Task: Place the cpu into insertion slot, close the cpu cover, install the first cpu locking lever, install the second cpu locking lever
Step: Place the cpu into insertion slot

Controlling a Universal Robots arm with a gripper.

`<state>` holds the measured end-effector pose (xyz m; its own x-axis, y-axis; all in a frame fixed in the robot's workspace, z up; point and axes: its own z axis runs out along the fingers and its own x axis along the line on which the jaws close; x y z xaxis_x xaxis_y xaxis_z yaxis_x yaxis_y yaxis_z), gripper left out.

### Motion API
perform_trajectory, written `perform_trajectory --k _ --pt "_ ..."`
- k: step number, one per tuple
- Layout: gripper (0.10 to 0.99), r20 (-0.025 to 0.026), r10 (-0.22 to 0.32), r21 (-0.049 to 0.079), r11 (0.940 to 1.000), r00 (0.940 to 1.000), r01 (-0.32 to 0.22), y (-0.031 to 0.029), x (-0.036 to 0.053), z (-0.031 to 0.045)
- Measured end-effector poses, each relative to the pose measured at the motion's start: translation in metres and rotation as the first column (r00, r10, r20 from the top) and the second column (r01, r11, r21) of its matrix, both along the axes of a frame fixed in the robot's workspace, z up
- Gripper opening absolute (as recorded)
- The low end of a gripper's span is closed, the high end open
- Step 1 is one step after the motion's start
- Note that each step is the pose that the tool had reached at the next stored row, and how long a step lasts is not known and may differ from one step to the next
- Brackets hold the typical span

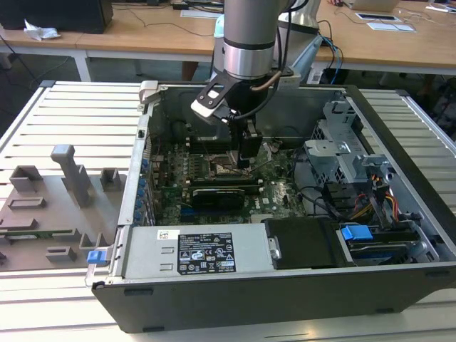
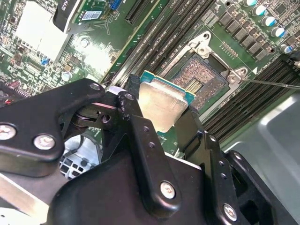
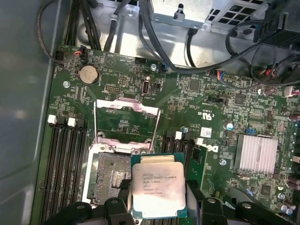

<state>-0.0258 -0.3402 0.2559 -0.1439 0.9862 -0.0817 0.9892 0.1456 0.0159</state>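
Hand (image 3: 161,211) clamps the cpu (image 3: 157,185) — near the uncovered insertion slot (image 3: 110,176).

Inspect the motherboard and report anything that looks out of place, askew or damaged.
Nothing looks damaged or spilled. The one thing not seated is the small square silver-topped cpu, clamped in the black gripper above the board, off to one side of the open insertion slot. The thin silvery frame cpu cover stands flipped open.
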Motion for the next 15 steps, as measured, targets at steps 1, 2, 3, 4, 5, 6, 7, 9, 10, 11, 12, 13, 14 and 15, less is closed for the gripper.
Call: perform_trajectory --k 1,2,3,4,5,6,7,9,10,11,12,13,14,15 --pt "0.545 0.0000 -0.009 -0.001 1.0000 1.0000 0.009 0.0000 0.0000 0.0000" --pt "0.545 0.0000 -0.018 -0.002 0.9998 0.9998 0.018 0.0000 0.0000 0.0000" --pt "0.545 0.0000 -0.028 -0.003 0.9996 0.9996 0.028 0.0000 0.0000 0.0000" --pt "0.545 0.0000 -0.038 -0.004 0.9993 0.9993 0.038 0.0000 0.0000 0.0000" --pt "0.545 0.0001 -0.043 -0.005 0.9991 0.9991 0.043 0.0000 0.0000 0.0000" --pt "0.545 0.0002 -0.048 -0.006 0.9988 0.9989 0.048 0.0000 0.0000 0.0000" --pt "0.545 0.0002 -0.052 -0.006 0.9986 0.9987 0.052 0.0000 0.0000 0.0000" --pt "0.545 0.0002 -0.058 -0.008 0.9983 0.9983 0.058 0.0000 0.0001 0.0000" --pt "0.545 0.0003 -0.062 -0.008 0.9980 0.9981 0.062 0.0000 0.0001 0.0000" --pt "0.545 0.0004 -0.068 -0.010 0.9976 0.9977 0.068 0.0000 0.0000 0.0000" --pt "0.545 0.0004 -0.071 -0.010 0.9974 0.9974 0.071 0.0000 0.0000 0.0000" --pt "0.545 0.0005 -0.077 -0.011 0.9970 0.9971 0.077 0.0000 0.0000 0.0000" --pt "0.545 0.0006 -0.085 -0.012 0.9963 0.9963 0.085 0.0000 0.0000 0.0000" --pt "0.545 0.0006 -0.092 -0.013 0.9957 0.9957 0.092 0.0000 0.0000 0.0000"
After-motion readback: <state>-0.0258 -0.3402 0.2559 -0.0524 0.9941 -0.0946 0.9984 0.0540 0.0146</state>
